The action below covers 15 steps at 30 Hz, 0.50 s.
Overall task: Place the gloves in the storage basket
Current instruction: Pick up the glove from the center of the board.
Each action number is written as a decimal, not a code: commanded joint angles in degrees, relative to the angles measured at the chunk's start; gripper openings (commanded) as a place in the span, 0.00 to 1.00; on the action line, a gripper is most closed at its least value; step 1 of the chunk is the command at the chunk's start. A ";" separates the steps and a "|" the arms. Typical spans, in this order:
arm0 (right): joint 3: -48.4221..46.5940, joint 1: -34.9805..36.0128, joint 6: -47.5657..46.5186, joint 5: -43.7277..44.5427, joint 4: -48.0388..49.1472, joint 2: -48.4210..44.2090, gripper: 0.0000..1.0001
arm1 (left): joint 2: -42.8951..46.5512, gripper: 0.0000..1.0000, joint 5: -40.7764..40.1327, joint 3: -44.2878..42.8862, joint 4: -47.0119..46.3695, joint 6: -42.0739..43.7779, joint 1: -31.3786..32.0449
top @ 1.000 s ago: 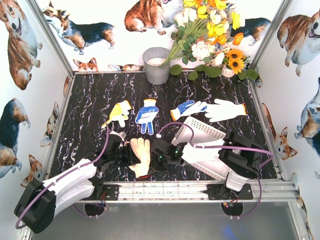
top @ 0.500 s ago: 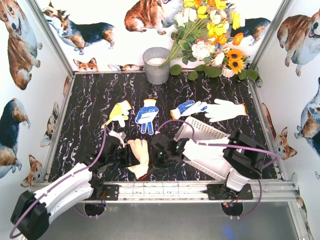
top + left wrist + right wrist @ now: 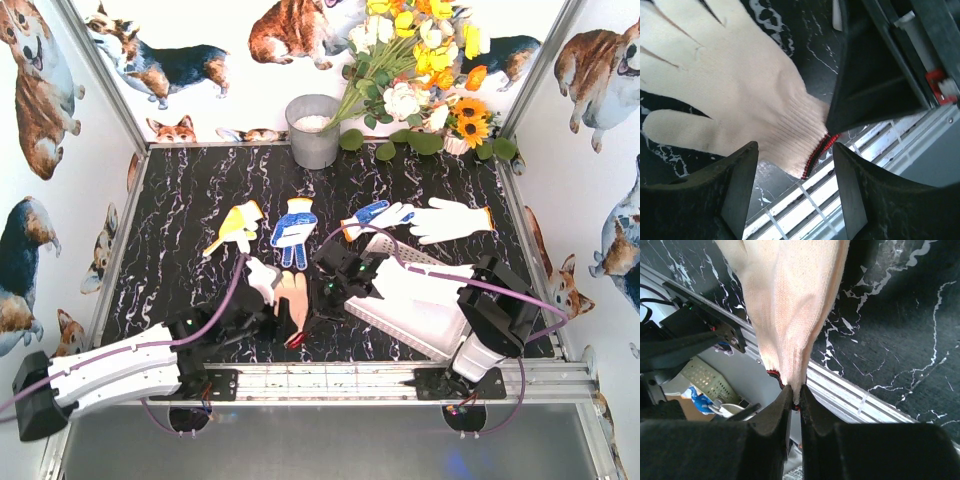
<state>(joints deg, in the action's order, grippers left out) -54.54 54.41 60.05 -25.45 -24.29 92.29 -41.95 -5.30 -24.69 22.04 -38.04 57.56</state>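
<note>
A cream glove [image 3: 290, 303] with a red cuff lies near the front edge. My right gripper [image 3: 308, 322] is shut on its cuff; the right wrist view shows the cuff pinched between the jaws [image 3: 794, 396] and the glove [image 3: 790, 300] stretching away. My left gripper [image 3: 268, 322] is open just beside it; in the left wrist view the gripper [image 3: 795, 195] straddles the red cuff edge of the glove [image 3: 740, 95] without touching. A yellow glove [image 3: 236, 226], a blue-dotted glove [image 3: 293, 228], a blue glove [image 3: 368, 216] and a white glove [image 3: 450, 220] lie mid-table. The white storage basket [image 3: 405, 258] sits partly under my right arm.
A grey metal bucket [image 3: 313, 130] stands at the back centre, with a bunch of flowers [image 3: 420, 70] to its right. An aluminium rail [image 3: 330, 378] runs along the front edge just below the cream glove. Printed walls close in three sides.
My left arm has swung right, bringing its open gripper up to the cream glove. My right gripper, holding the cuff, has drawn back a little and the glove has shifted.
</note>
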 commanded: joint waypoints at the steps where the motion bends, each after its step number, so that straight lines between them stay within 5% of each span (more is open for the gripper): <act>1: -3.97 -1.59 -1.17 -4.51 -1.81 -0.29 0.06 | -1.08 0.58 -11.22 -0.01 -5.24 4.31 7.64; 8: -6.35 -3.31 -0.91 -7.64 -2.13 2.22 0.06 | -5.90 0.61 -24.53 -1.07 -8.59 8.51 19.57; 15: -9.06 -4.11 -1.26 -9.44 -2.97 3.94 0.06 | -12.32 0.66 -26.97 -1.37 -9.39 8.95 21.95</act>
<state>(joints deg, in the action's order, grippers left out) -60.12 50.81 59.83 -32.01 -27.35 95.79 -52.21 -27.62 -24.69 14.28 -30.72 78.72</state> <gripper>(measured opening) 0.110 0.650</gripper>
